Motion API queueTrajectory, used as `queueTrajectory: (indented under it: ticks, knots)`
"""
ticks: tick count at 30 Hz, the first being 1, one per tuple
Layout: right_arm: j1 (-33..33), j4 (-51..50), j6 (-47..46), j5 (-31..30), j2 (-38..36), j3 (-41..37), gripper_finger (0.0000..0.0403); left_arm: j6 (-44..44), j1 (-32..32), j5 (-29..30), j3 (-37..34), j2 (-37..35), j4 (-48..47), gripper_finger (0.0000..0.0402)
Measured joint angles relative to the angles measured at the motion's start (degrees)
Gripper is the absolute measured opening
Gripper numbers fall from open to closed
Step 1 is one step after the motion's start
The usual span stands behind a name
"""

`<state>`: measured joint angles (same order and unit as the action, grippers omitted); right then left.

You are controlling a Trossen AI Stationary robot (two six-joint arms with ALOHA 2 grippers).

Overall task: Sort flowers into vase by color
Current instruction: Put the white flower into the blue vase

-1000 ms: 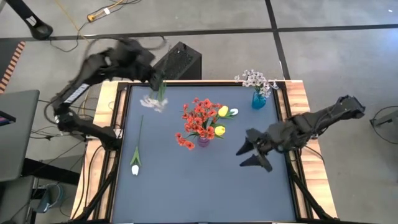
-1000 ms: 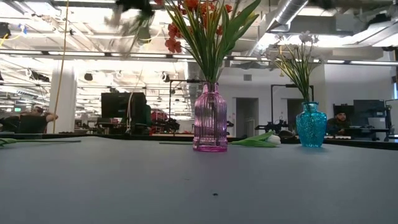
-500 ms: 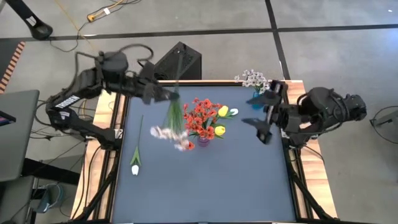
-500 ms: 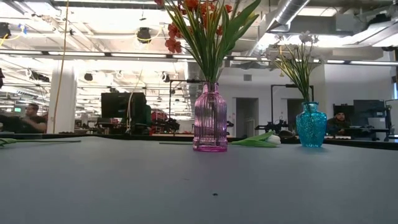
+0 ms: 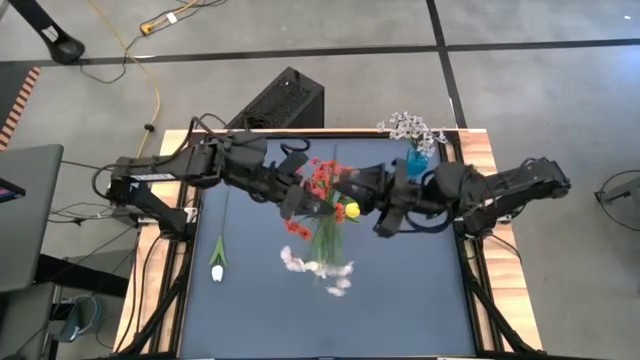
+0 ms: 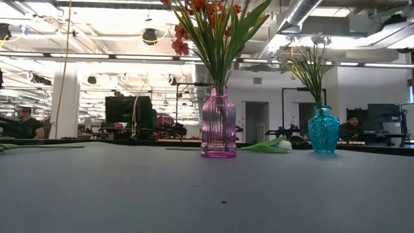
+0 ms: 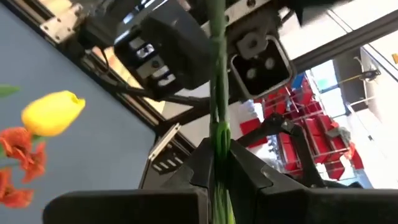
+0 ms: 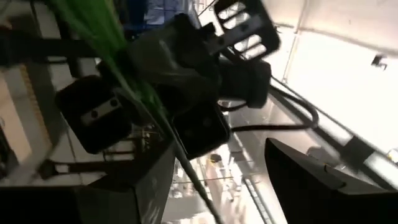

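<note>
Now, here is what you have in front of you.

Left gripper: your left gripper point(image 5: 300, 195) is over the middle of the table, right by the pink vase; in the left wrist view its fingers point(image 7: 205, 168) are clenched on a green stem.

Held spray: the white-lilac spray point(image 5: 318, 262) hangs from that grip, its stem point(image 7: 217, 93) running between the fingers, and its pale blossoms show over the blue tabletop on the near side of the pink vase.

Right gripper: your right gripper point(image 5: 385, 205) has its fingers spread apart, just beside the left gripper and the held stem; in the right wrist view the stem point(image 8: 134, 93) crosses in front of it and the fingers point(image 8: 311, 180) grasp nothing.

Pink vase: the pink vase point(image 6: 218, 123) stands upright mid-table with red blossoms point(image 5: 320, 180) and a yellow tulip point(image 5: 352, 210) in it.

Blue vase: the blue vase point(image 6: 323, 129) stands upright at the far right corner, holding a spray of tiny white-lilac blossoms point(image 5: 408, 127).

White tulip, left: one white tulip point(image 5: 217, 270) lies flat near the table's point(image 5: 400, 300) left edge, well apart from both vases.

White tulip, middle: in the low view another white tulip point(image 6: 272, 146) lies on the table between the two vases.

Background: a person point(image 6: 24, 123) sits at the far left of the room beyond the table.
</note>
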<state>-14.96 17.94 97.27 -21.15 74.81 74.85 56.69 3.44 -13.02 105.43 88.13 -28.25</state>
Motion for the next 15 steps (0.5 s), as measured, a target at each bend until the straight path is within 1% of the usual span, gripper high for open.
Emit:
queueTrajectory:
  ticks: [2,5,10,15]
  knots:
    - [-0.6,1.0,3.7,-1.4,1.5,0.1,0.0276,0.4,0.1,-0.1,0.0,0.3,0.1,0.0015]
    - [-1.6,1.4,7.5,-5.2,3.4,0.2,0.0274,0.5,0.0,0.0,0.0,1.0,-0.3,0.0015]
    - [-2.9,-0.3,7.8,-10.8,5.5,0.0,0.0251,-0.3,0.0,-0.1,0.0,0.6,0.1,0.0015]
    - [-3.9,-2.7,7.8,-12.2,4.9,0.1,0.0221,-0.5,0.0,-0.7,0.0,0.3,-0.9,0.0015]
